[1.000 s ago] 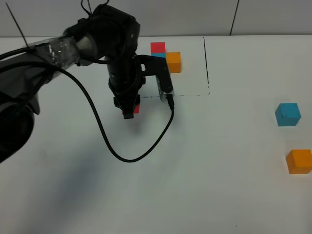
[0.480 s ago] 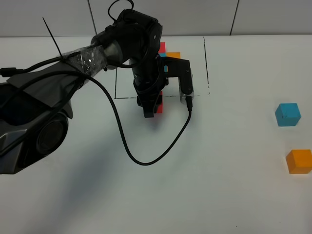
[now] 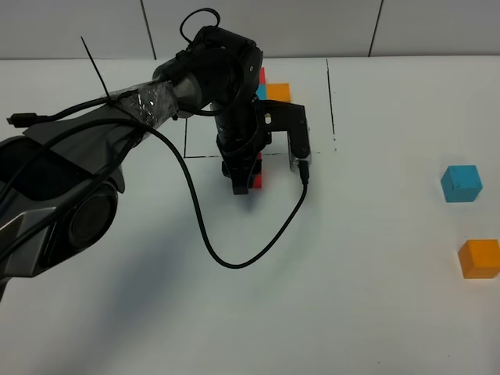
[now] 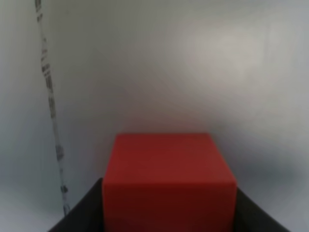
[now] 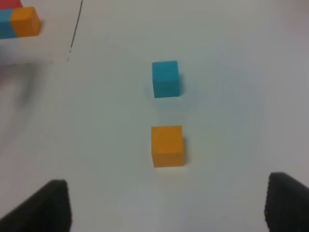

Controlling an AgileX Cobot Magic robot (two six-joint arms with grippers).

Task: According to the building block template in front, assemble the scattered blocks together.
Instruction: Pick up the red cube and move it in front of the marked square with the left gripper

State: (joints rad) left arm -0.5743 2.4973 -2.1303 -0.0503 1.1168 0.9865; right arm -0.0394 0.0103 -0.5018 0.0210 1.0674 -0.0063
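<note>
My left gripper is shut on the red cube, low over the table just in front of the front line of the black frame. In the left wrist view the red cube fills the space between the two dark fingers. The template's red, cyan and orange cubes are partly hidden behind the arm. The loose cyan cube and orange cube lie at the far right. My right gripper is open above them, with the cyan cube and orange cube ahead of it.
A black cable loops from the left arm down over the table's middle. The left arm's body covers the left side. The template's orange cube shows at the corner of the right wrist view. The frame line runs beside the red cube.
The left arm has carried the red cube to the right along the frame's front line, now below the template. The cyan and orange loose cubes have not moved.
</note>
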